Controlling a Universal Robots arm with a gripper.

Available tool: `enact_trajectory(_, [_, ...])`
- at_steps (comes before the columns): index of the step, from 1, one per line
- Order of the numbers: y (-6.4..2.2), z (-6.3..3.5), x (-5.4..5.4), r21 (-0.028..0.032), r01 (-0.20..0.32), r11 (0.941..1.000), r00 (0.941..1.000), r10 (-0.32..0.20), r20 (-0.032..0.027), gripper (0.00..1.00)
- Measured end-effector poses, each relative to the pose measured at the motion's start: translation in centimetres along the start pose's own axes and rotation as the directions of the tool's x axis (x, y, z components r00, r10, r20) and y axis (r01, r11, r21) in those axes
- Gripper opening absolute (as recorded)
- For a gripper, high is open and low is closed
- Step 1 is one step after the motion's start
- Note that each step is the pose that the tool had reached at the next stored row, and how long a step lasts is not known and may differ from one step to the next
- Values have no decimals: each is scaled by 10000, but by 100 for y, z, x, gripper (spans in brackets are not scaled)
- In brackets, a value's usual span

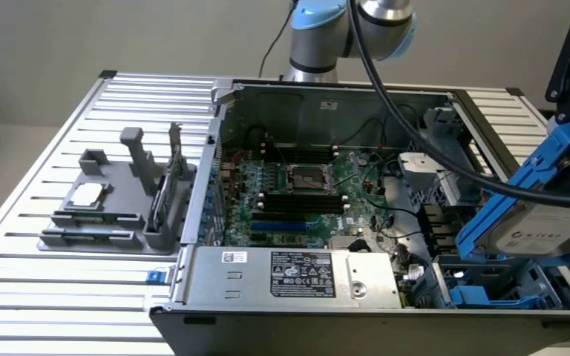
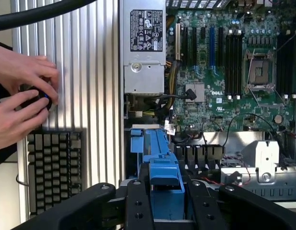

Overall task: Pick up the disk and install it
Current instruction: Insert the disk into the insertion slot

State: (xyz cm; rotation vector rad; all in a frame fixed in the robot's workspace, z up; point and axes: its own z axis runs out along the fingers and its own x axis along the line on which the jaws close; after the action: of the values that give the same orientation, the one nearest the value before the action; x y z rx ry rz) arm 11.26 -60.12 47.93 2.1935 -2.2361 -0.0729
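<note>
The one word that can be read is the brand "DELL", in white letters on the green motherboard (image 2: 229,76), beside a small grey heatsink. The power-supply box (image 2: 144,52) bears a black label (image 2: 146,30) with white print and certification marks, too small to read. A small white sticker (image 1: 234,256) on that box cannot be read either. The disk (image 1: 548,222) has a white label with dark print, not legible.
</note>
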Motion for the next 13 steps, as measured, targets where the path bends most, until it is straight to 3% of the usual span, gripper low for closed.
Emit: enact_trajectory(13, [-8, 237, -19, 68, 19, 10000, 10000, -19, 0, 33])
